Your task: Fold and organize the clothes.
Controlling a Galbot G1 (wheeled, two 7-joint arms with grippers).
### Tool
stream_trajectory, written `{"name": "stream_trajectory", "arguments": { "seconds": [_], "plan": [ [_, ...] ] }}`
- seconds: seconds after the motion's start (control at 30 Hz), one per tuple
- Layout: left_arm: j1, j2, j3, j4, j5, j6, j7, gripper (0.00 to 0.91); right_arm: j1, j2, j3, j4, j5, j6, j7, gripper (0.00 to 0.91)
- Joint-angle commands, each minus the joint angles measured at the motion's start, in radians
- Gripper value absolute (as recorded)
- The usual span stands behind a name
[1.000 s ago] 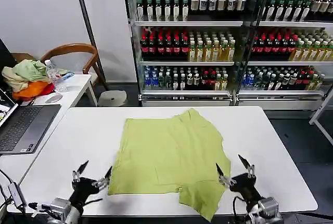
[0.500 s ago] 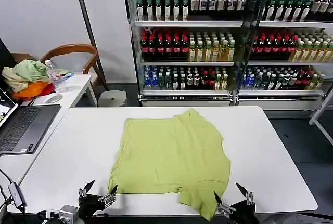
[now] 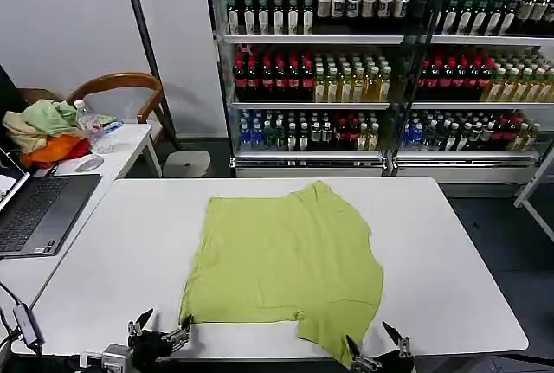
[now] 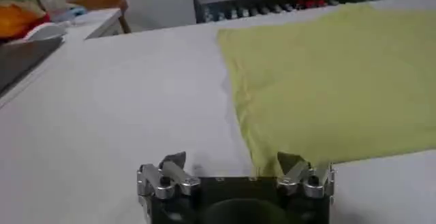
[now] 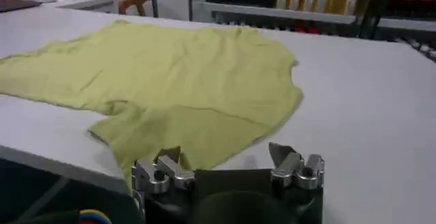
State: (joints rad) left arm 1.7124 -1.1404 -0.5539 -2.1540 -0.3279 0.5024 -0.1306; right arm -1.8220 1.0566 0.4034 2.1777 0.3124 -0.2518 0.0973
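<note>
**Shirt laid flat, both pincers waiting at the near edge**

The plain lime-green short-sleeved cotton T-shirt (image 3: 286, 269) lies spread across the middle of the white desk (image 3: 450, 252), with one sleeve drooping over the near edge. Just off the shirt's near-left corner sits my left pincer (image 3: 159, 333), fingers parted and holding nothing; the left wrist view shows that hem corner right ahead of it. Beside the hanging sleeve sits my right pincer (image 3: 378, 358), also spread open and empty.

My worry is the thin fabric: I judge that a pinch closing too shallow would slip off the hem, and one too deep could catch both layers or drag the shirt off the desk by that overhanging sleeve. Uneven lifts from the two sides would skew the fold.

Both arms are low at the desk's near edge, pincers pointing forward toward the shirt.
</note>
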Motion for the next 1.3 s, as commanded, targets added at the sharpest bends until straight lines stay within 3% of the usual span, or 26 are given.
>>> {"name": "stream_trajectory", "arguments": {
  "seconds": [0.03, 0.07, 0.1, 0.47, 0.9, 1.3],
  "plan": [
    [0.001, -0.01, 0.016, 0.015, 0.017, 0.008, -0.013, 0.101, 0.011, 0.004, -0.03, -0.014, 0.012, 0.001, 0.006, 0.343],
    [0.0, -0.012, 0.016, 0.019, 0.017, 0.001, -0.014, 0.05, 0.01, 0.003, -0.03, -0.014, 0.02, 0.0, 0.004, 0.141],
    [-0.003, -0.011, 0.016, 0.027, 0.016, -0.024, -0.01, 0.05, 0.011, 0.002, -0.034, -0.015, 0.03, 0.001, 0.007, 0.0],
    [-0.001, -0.018, 0.043, 0.039, 0.017, -0.049, -0.005, 0.05, 0.018, 0.002, -0.051, -0.019, 0.062, -0.009, 0.025, 0.0],
    [-0.001, -0.008, 0.064, 0.022, 0.047, -0.095, 0.035, 0.04, 0.044, 0.013, -0.057, -0.008, 0.077, 0.018, 0.009, 0.0],
    [-0.151, 0.063, -0.007, 0.044, -0.058, -0.167, 0.163, 0.05, 0.24, -0.021, 0.0, 0.008, 0.182, -0.016, 0.012, 0.0]
  ]
}}
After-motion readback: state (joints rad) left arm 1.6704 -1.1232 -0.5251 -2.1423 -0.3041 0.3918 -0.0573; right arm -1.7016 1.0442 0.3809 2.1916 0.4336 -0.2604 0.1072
